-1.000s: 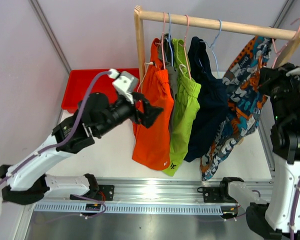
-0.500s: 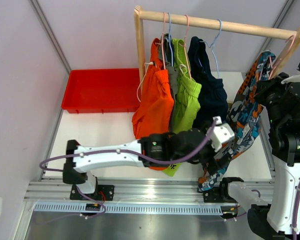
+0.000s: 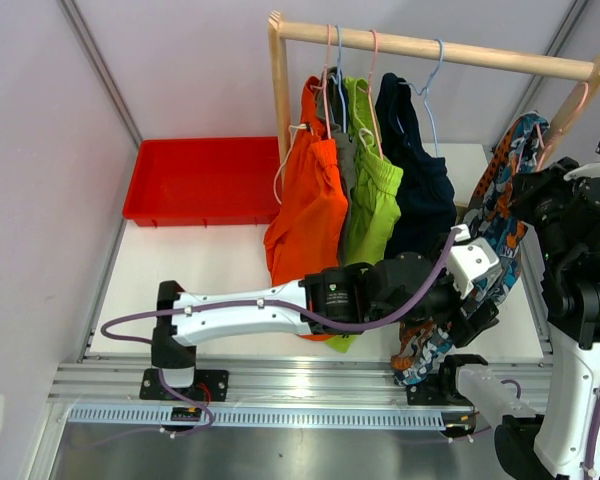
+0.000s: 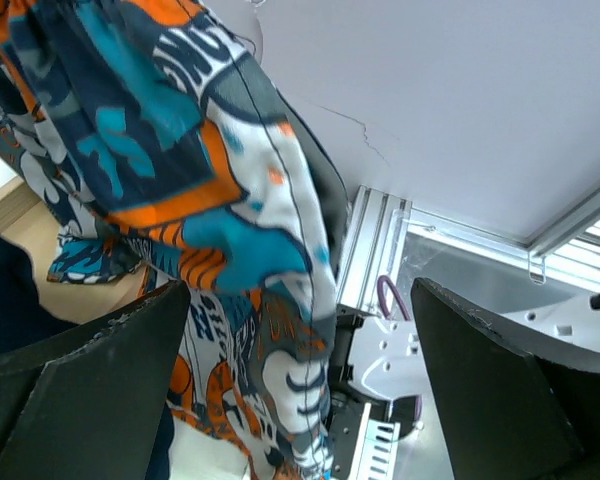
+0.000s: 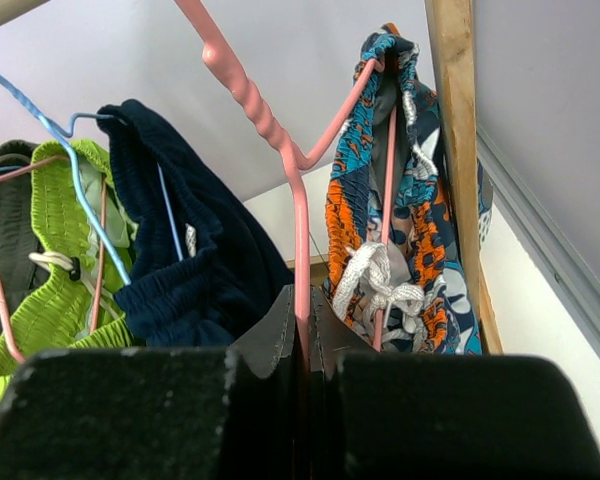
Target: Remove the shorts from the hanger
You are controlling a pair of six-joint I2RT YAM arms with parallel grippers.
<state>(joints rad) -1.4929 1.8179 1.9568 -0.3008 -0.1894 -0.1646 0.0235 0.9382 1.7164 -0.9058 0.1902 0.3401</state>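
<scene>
Five pairs on the rail (image 3: pixel 430 45), left to right: orange pair (image 3: pixel 305 230), grey pair (image 3: pixel 341 150), green pair (image 3: pixel 365 210), navy pair (image 3: pixel 415 190), print pair (image 3: pixel 502 200). Working on the print pair at the far right, hung on a pink hanger (image 5: pixel 265 125) and trailing down and leftward, so long axis steep: waistband up by the rail's end, hem low and near. Left gripper (image 3: pixel 477 312) stretched across beneath the other four, level with the lower leg. Wide open in its wrist view, fingers (image 4: pixel 90 390) either side of a fold of print cloth, with the cloth in the gap; cannot tell whether touching either one. Right gripper (image 3: pixel 537 190) up high, clamped on the hanger's wire just below the hook, with waistband and white drawstring (image 5: pixel 380 280) just beyond it. Reads as early: none off yet, first pair merely set up. Hinges on one relation: cloth dead ahead of the left gripper, between the fingers and running lengthwise across their closing line, so probably caught by a plain squeeze, then drawn down along that axis against the right's hold. Left nearer the hem, right nearer the waistband. Worth watching for elastic snagging on the hanger's shoulder, or wire slipping in the clamp
</scene>
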